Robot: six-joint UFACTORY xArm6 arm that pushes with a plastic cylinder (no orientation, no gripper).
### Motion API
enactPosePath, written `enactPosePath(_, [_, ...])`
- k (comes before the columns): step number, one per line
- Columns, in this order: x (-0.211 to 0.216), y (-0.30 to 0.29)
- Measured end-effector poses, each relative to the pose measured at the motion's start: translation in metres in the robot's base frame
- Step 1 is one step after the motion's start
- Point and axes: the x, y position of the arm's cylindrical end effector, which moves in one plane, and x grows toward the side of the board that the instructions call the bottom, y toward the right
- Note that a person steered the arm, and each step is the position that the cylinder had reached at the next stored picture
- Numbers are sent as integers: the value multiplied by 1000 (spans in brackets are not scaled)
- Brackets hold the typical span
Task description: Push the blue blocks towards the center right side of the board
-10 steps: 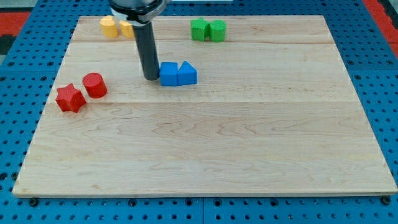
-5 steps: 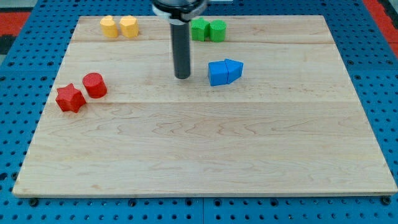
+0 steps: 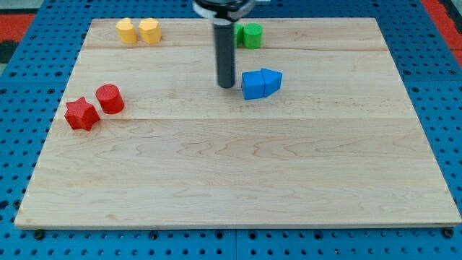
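Two blue blocks sit touching, above the board's middle and a little to the right: a blue cube (image 3: 253, 85) and a blue triangular block (image 3: 271, 81) on its right. My tip (image 3: 227, 86) rests on the board just left of the blue cube, a small gap apart. The dark rod rises from it to the view's top edge.
Two yellow blocks (image 3: 138, 31) stand at the top left. Two green blocks (image 3: 250, 35) stand at the top centre, one partly behind the rod. A red star block (image 3: 81, 114) and a red cylinder (image 3: 110, 98) sit at the left. The wooden board (image 3: 238, 180) lies on a blue pegboard.
My tip pushed the two blue blocks to the right, then fell behind them. It has since moved right again, closing on the blue cube. The blue blocks have stayed put over the last half second.
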Motion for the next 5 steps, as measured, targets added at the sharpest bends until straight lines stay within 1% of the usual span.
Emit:
enactPosePath(1, [12, 78])
enactPosePath(2, [37, 111])
enactPosePath(3, [50, 111])
enactPosePath(5, [53, 110])
